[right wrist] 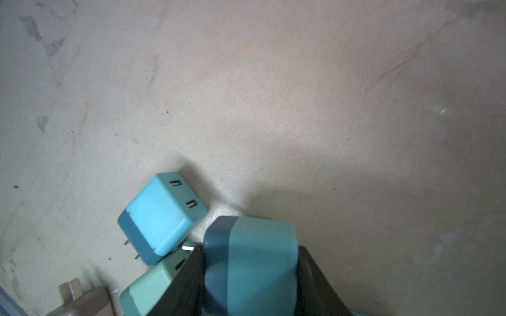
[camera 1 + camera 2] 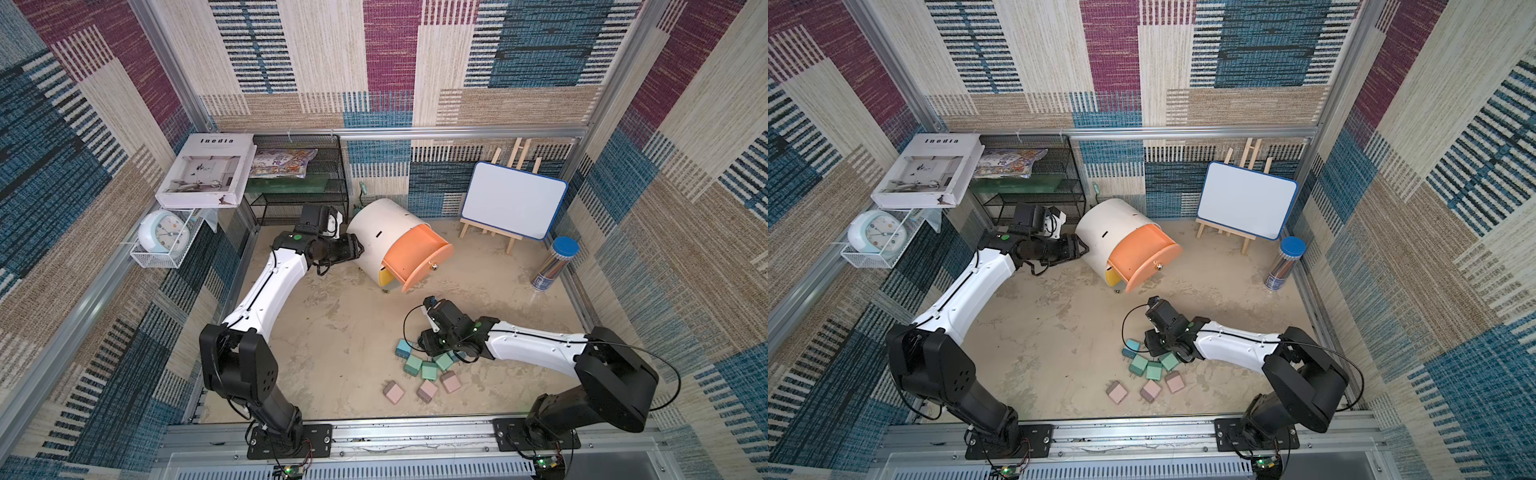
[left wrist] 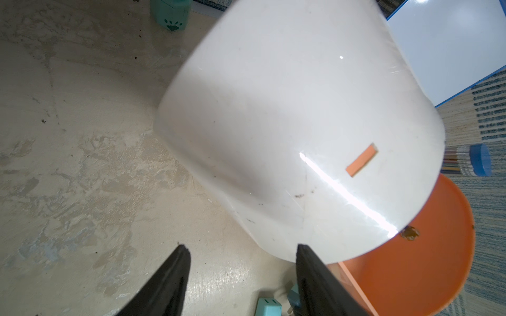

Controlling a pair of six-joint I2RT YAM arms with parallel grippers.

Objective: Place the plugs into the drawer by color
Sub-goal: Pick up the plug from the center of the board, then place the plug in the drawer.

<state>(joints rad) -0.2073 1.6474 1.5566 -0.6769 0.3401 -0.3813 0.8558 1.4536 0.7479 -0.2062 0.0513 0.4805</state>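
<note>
**First blue plug in the claw, drawer still bare**

Nearest us, three pink plugs (image 2: 427, 390) lie loose on the floor. Just behind them three mint green plugs (image 2: 429, 370) sit bunched together. Beyond the greens, the right gripper (image 1: 250, 250) is down in the pile. In the right wrist view its fingers press on both sides of a light blue plug (image 1: 260, 240), so we read it as clamped on that one. A second blue plug (image 1: 161, 216) rests just beside it on the floor. We cannot find the third blue one; it may be hidden under the wrist.

Farther back stands the white cabinet (image 2: 376, 232) with its peach drawer (image 2: 426, 268) pulled out. In both top views the inside of that drawer looks bare. The yellow drawer (image 2: 384, 277) shows only as a sliver beneath it. The left gripper (image 3: 241, 247) touches the cabinet's side, jaws apart with only floor between them.

We judge the sorting as barely begun: every plug we can see still has to go in.
</note>
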